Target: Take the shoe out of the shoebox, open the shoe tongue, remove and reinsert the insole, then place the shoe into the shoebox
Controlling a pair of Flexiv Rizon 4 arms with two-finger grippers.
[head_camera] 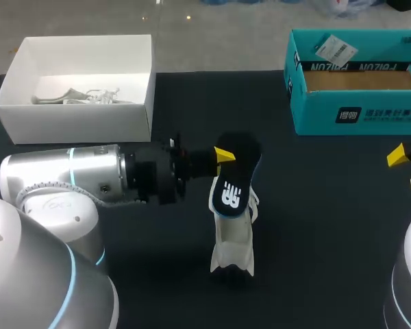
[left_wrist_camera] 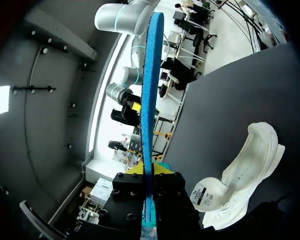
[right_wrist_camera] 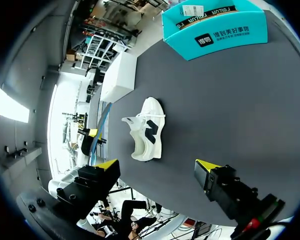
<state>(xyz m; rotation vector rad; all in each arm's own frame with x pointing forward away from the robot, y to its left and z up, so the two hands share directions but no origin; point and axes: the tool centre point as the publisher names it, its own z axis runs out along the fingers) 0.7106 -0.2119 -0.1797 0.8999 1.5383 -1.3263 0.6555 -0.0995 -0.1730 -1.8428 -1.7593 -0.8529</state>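
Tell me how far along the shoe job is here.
Done: the shoe stands on the table, out of the teal shoebox, its insole removed. In hand: the left claw grips the insole close by the shoe. Left: reinsert it and box the shoe; the right claw is open and empty.

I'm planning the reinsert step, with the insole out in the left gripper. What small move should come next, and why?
Probably tilt and lower the left gripper so the insole's free end points into the shoe's opening. It is shut on the insole, held clear of the white shoe on the table. The right gripper is open and apart from the shoe.
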